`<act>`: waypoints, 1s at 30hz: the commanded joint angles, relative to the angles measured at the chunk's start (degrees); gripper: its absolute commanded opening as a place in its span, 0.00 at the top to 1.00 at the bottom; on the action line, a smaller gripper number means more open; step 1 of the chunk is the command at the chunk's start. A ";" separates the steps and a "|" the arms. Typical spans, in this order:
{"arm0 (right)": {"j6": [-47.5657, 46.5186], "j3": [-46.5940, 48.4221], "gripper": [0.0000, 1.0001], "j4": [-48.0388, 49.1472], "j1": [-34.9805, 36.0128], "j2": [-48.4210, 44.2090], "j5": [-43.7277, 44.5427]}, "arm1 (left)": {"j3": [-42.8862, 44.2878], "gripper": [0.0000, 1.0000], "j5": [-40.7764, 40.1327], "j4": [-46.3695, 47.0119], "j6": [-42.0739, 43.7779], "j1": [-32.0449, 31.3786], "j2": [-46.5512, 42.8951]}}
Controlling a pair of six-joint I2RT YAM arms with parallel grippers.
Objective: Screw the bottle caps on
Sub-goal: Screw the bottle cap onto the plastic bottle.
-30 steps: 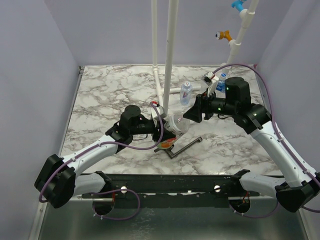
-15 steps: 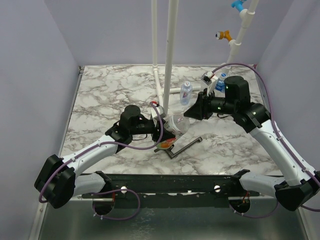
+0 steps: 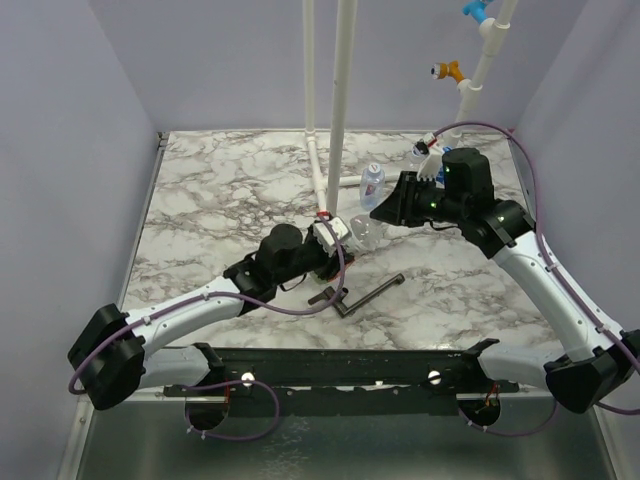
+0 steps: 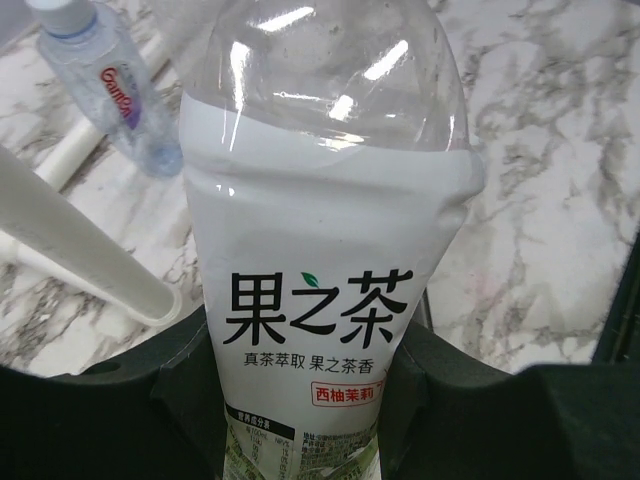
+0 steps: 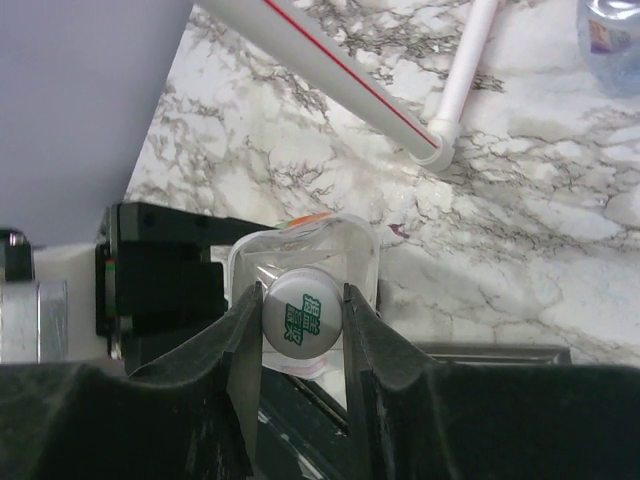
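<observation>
In the left wrist view the tea bottle (image 4: 320, 200) was cut off at top and bottom, its neck out of frame and its base lost between the dark fingers. From above, the left tool (image 3: 332, 238) hid most of it. The left arm reached slantwise from the near left corner toward the middle of the marble-patterned tabletop (image 3: 220, 190). Its tool was clenched around the bottle's labelled body, with the neck pointing right toward the other arm. The bottle was clear, dented plastic under a glossy white label with black characters. The right arm bent in from the near right corner, and the right tool (image 3: 384, 211) pinched the round white cap (image 5: 300, 318), printed green, at the bottle's mouth; whether the cap was threaded on could not be told. Farther back stood a small water bottle (image 3: 372, 182) near the smooth white pipes (image 3: 340, 100).
</observation>
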 commanded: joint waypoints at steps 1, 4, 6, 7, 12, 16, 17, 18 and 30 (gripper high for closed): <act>11.90 -0.74 0.83 -6.13 1.26 2.11 1.05 | 4.56 1.00 -24.75 8.24 6.53 -6.31 1.60; 16.16 -0.91 0.86 -8.42 1.32 2.82 2.26 | 5.32 1.00 -31.05 10.11 8.77 -8.96 3.10; 18.77 -1.17 0.86 -9.52 1.35 3.27 3.20 | 5.92 1.00 -33.93 10.94 9.65 -10.28 4.26; 20.30 -1.31 0.86 -9.89 1.33 3.43 3.55 | 6.17 1.00 -35.24 11.33 10.07 -10.86 4.78; 27.98 -4.53 0.86 -6.97 1.34 2.35 3.73 | 7.28 1.00 -41.83 13.55 13.24 -13.79 8.37; 31.71 -6.62 0.85 -3.83 1.34 1.24 2.92 | 6.30 1.00 -42.03 14.72 14.19 -13.95 8.49; 31.88 -6.39 0.84 -4.12 1.35 1.34 3.32 | 6.14 1.00 -41.88 14.72 14.47 -13.95 8.42; 32.08 -6.01 0.82 -4.47 1.35 1.24 3.87 | 5.95 1.00 -41.73 14.72 14.91 -13.95 8.33; 25.67 3.57 0.12 -7.58 1.35 -1.52 11.19 | 5.03 1.00 -32.35 6.98 10.55 -12.88 6.49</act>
